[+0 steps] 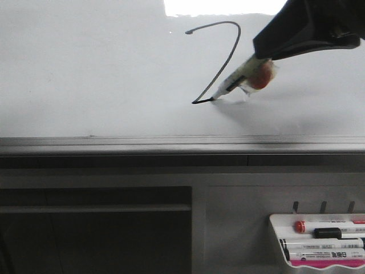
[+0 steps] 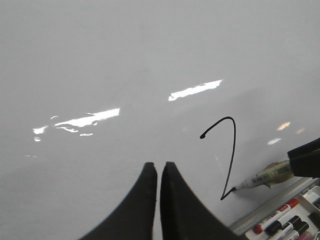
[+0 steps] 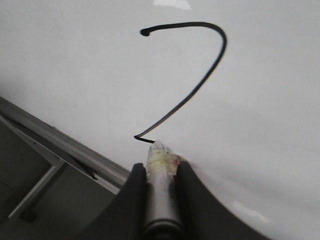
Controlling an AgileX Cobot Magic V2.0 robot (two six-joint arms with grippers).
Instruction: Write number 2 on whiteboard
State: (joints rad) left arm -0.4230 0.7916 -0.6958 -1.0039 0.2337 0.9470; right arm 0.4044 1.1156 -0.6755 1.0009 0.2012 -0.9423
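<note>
Number 2 point(image 1: 219, 60), item unfinished: hook and long diagonal drawn in black on the whiteboard point(image 1: 85, 74); of the base stroke only a short beginning shows, at the diagonal's foot.

Left gripper point(image 2: 158, 167): fingers pressed together, nothing between them, hanging over bare board. The digit lies well off to its right, beyond easy reach. Judged idle for the stroke ahead.

Digit, position: up and to the left of the right gripper, in front of its fingertips. The hook is the far end; the foot of the diagonal is the near end, just ahead of the marker's nib.

Marker point(image 1: 236, 77): nib touching the board at the start of the base stroke. Its long axis slants from the nib, lower left, up to the grip at upper right in the front view.

Right gripper point(image 3: 161, 172): fingers clamped on the marker barrel, one each side. This is the nearer arm, and the only one carrying a pen.

Governing relation: the finished line lies left of the nib and bare board to its right. The remaining stroke, as judged, runs rightward along the rail point(image 1: 171, 145), dragging the nib toward the gripper's own side.

Marker tray point(image 1: 276, 228): below the rail, far right, holding spare pens.
</note>
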